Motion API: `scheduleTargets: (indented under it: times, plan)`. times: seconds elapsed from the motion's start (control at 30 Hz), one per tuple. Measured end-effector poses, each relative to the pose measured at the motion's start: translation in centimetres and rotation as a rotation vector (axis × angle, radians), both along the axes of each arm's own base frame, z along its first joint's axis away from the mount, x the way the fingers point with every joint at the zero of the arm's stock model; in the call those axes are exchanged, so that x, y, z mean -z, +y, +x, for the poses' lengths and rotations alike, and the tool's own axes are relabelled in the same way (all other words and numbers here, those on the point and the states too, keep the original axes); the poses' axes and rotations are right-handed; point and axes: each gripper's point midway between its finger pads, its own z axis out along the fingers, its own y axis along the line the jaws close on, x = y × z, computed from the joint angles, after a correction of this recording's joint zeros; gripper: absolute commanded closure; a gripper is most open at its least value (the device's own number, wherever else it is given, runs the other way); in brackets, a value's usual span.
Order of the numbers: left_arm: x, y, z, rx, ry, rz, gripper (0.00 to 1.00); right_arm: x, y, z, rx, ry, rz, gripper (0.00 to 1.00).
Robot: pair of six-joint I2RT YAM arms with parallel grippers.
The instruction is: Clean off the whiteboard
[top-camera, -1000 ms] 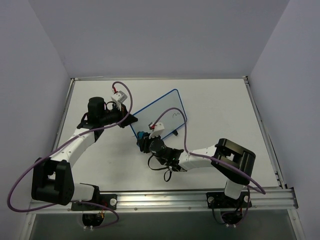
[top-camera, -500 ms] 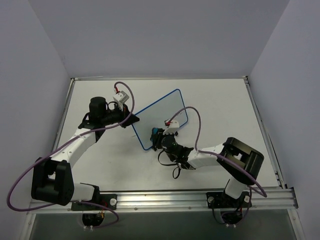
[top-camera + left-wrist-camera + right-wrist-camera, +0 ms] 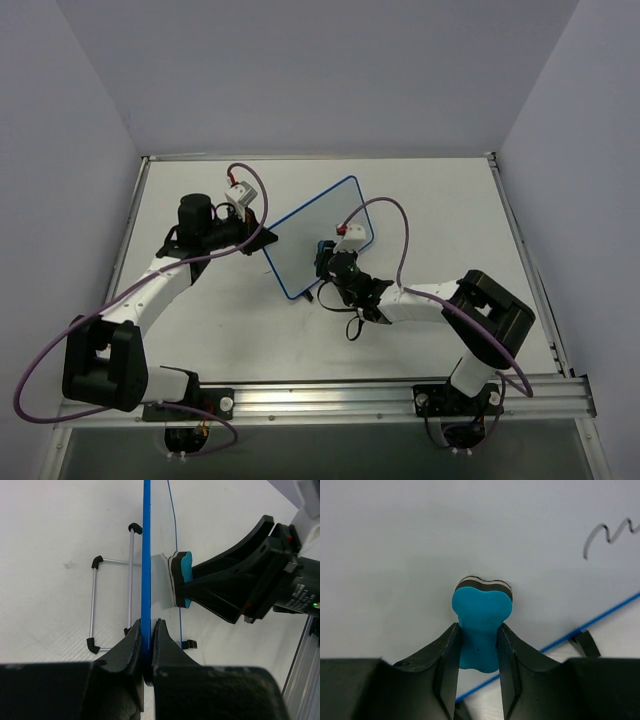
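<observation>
Seen from above, a white worktop (image 3: 430,200) is enclosed by pale walls, with two robot arms rising from its near edge. The whiteboard (image 3: 310,232), a small white panel with a thin blue frame and rounded corners, sits near the middle of the worktop between the two arms, turned at an angle so that one corner points toward the back wall. The left gripper (image 3: 262,238) is closed on the left edge of the board. In the left wrist view its two black fingers pinch the blue frame (image 3: 146,555), seen edge-on as a vertical blue line, with the left gripper (image 3: 148,630) clamped tight around it. To the left of the frame in that view, a thin wire stand (image 3: 110,600) with black tips sticks out from the back of the board. The pictures do not show whether it bears on the worktop (image 3: 45,525). The right gripper (image 3: 327,258) reaches in from the right and is closed on a small eraser (image 3: 322,248) with a blue back. In the right wrist view the right gripper (image 3: 479,635) squeezes the narrow waist of the eraser (image 3: 481,611), and its dark and white wiping layers press flat against the face of the whiteboard (image 3: 420,540). The left wrist view shows the eraser (image 3: 182,580) meeting the board's face from the right side. A black marker squiggle (image 3: 610,534) remains on the board, up and to the right of the eraser and apart from it, near the blue frame edge.
</observation>
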Motion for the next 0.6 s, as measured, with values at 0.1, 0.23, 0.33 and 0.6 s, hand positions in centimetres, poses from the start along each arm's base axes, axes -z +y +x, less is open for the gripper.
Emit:
scheduleTargets:
  times: [0.1, 0.23, 0.33, 0.6]
  plan:
    - [0.1, 0.1, 0.1, -0.008, 0.001, 0.003, 0.98, -3.4, 3.3, 0.1, -0.061, -0.050, 0.038, 1.00]
    - [-0.1, -0.2, -0.2, 0.011, -0.002, -0.004, 0.98, -7.8, 7.8, -1.0, -0.170, -0.107, 0.140, 1.00]
    - [-0.2, -0.3, -0.3, 0.018, -0.008, -0.002, 0.98, -8.1, 8.5, -1.3, -0.186, -0.114, 0.154, 1.00]
    - [0.0, -0.1, 0.0, 0.001, -0.006, 0.005, 0.98, -7.3, 7.7, -0.4, -0.170, -0.101, 0.224, 1.00]
